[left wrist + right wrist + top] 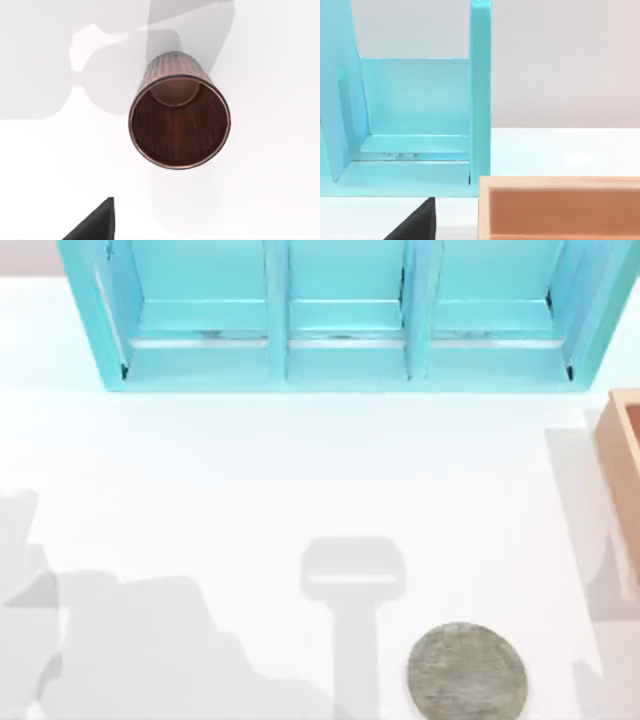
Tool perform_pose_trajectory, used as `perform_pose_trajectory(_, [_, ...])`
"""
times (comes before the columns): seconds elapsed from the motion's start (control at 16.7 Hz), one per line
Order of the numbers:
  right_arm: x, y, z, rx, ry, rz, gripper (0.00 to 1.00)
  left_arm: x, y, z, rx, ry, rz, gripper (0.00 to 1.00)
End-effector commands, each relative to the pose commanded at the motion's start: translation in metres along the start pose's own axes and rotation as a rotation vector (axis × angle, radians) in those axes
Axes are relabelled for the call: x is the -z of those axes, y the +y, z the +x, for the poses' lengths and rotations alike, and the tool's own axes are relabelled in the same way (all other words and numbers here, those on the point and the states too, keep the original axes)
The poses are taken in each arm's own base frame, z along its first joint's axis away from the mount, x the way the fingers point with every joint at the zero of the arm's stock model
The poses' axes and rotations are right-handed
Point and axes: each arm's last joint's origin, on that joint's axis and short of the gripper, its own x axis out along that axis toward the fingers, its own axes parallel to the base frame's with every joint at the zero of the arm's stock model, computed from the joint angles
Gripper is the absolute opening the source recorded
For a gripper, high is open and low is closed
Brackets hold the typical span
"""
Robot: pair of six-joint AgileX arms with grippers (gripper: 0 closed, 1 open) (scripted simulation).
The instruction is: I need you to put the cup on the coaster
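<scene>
Looking down from the top view: coaster [467, 672] lies flat at the near edge of the white desk [300, 470], right of centre, partly cut by the frame bottom. Teal shelf unit [340, 315] with three open compartments runs along the far edge; a tan wooden box [625, 470] sits at the right edge. Arm shadows fall across the near-left part of the desk and beside the coaster. Left wrist view looks straight down into the cup [179, 120]: upright on the desk, mouth open toward the camera, ribbed dark reddish-brown wall, lighter bottom inside, nothing touching it. Left end effector: one dark fingertip [95, 222] pokes into the frame edge, clear of the cup, holding nothing visible; can't tell how wide it's spread. Right wrist view faces the shelf unit's end compartment [415, 100] with the box [560, 207] just in front; one dark fingertip [417, 222] of the right end effector at the frame edge, nothing in its grasp as far as seen, opening can't be told. Cup's position relative to the coaster: can't tell.
</scene>
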Motion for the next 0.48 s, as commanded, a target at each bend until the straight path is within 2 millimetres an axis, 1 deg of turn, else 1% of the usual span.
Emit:
perform_pose_trajectory(0.3, [0.000, 0.000, 0.000, 0.000, 0.000, 0.000, 1.00, -0.001, 0.000, 0.001, 0.000, 0.001, 0.003, 1.00])
perform_pose_trajectory(0.36, [0.000, 0.000, 0.000, 0.000, 0.000, 0.000, 1.00, -0.001, 0.000, 0.005, 0.002, 0.000, 0.002, 1.00])
perform_pose_trajectory(0.48, [0.000, 0.000, 0.000, 0.000, 0.000, 0.000, 1.00, 0.000, 0.002, 0.020, 0.004, -0.002, 0.000, 1.00])
